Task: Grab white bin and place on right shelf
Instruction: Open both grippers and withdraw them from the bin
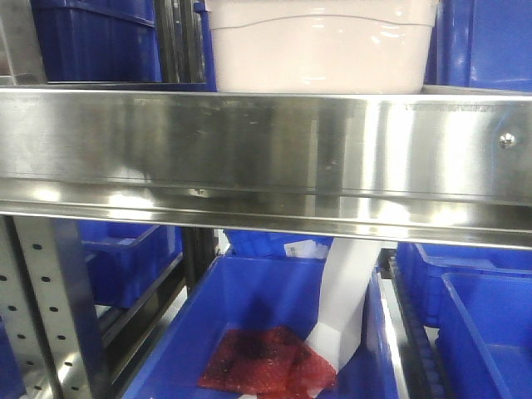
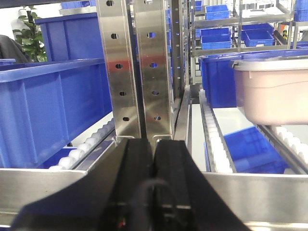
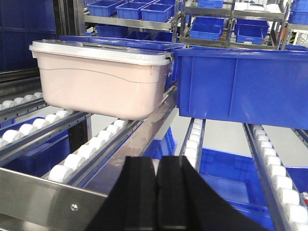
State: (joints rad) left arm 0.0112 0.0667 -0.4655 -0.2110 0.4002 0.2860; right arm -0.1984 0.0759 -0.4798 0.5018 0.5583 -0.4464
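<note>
White bin (image 3: 101, 79) resting on right shelf (image 1: 266, 158) rollers, near front rail. Left gripper (image 2: 154, 163) and right gripper (image 3: 156, 180) jaws closed, empty. Risk: bin rolling forward, unsecured.

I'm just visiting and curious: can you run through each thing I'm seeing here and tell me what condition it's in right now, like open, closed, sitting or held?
white bin: lid on, resting on the roller tracks, not held.
right shelf: carries the white bin.
left gripper: fingers closed together, holding nothing.
right gripper: fingers closed together, holding nothing.
blue crate: sits on the rollers beside the white bin.
lower blue crate: open, red mesh bag inside.
</note>
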